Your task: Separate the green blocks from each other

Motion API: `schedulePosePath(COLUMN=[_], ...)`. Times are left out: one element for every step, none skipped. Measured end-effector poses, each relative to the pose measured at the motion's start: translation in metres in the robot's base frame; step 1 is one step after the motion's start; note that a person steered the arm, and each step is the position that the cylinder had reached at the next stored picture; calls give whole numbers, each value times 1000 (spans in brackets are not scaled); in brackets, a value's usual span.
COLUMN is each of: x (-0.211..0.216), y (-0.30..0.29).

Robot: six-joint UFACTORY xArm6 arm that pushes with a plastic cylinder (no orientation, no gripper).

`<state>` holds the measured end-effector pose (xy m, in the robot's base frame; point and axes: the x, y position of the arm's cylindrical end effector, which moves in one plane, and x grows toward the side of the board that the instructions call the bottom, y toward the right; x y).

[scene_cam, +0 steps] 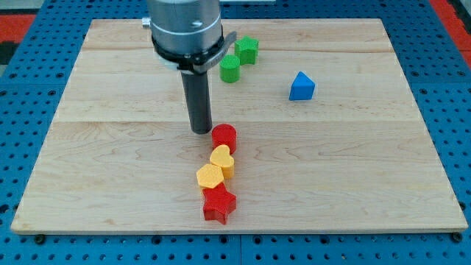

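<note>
Arm pose: the arm is seen entering from the top of the frame, left of centre, as a grey metal housing with a straight dark rod hanging upright beneath it.
My tip: my tip [202,131] is set on the worktop [110,169] near the middle of the frame, just to the left of the red cylinder [224,137]; whether the two touch cannot be told.
Jaws: no jaws are carried by this arm, so nothing is held; only the rod end meets the worktop.
Writing: no readable labels or brand marks are seen.
Green blocks: a green cylinder [230,68] and a green star-like block [247,50] are placed close together in the upper middle of the frame, the star-like one up and to the right; they are well above my tip.
Blue block: a blue block with a pointed top [302,87] is placed alone at the upper right of centre.
Lower chain: below the red cylinder, a yellow heart [222,160], a yellow hexagon [210,177] and a red star [218,205] are lined up touching, towards the bottom of the frame.
</note>
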<state>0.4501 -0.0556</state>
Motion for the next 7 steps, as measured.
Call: schedulePosePath(x=[-16, -41, -59, -68, -67, -65, -66], y=[9, 9, 9, 9, 17, 39, 51])
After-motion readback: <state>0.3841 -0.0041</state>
